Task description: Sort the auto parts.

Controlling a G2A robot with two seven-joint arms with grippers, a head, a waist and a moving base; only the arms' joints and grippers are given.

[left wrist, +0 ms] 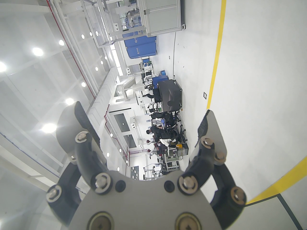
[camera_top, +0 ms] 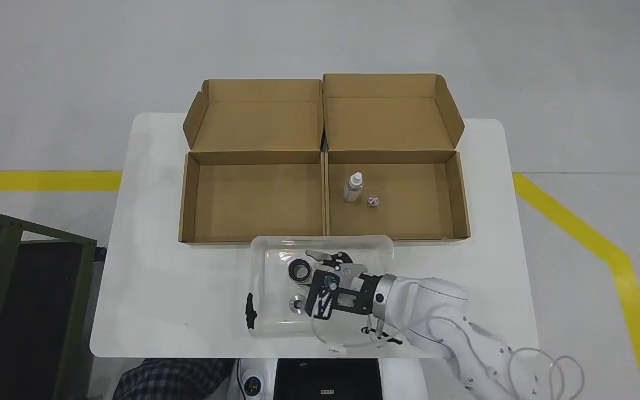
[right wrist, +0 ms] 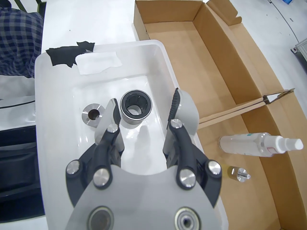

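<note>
Right gripper [right wrist: 145,106] above clear tub [right wrist: 57,149] at desk's near edge, fingers spread, black ring [right wrist: 134,112] between them, metal bushing [right wrist: 93,115] just beside. Right box [camera_top: 458,195] holds spray bottle [right wrist: 254,144] and 1 small metal fitting [right wrist: 237,174]. Left gripper [left wrist: 144,111] fingers spread.

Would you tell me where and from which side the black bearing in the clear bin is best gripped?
Probably by the outer wall of the bearing, coming down from above: it stands on end in the bin, bore facing up, round sides free. The open right gripper looks wide enough to straddle it. The flanged bushing lies close beside it, so that finger needs care.
</note>
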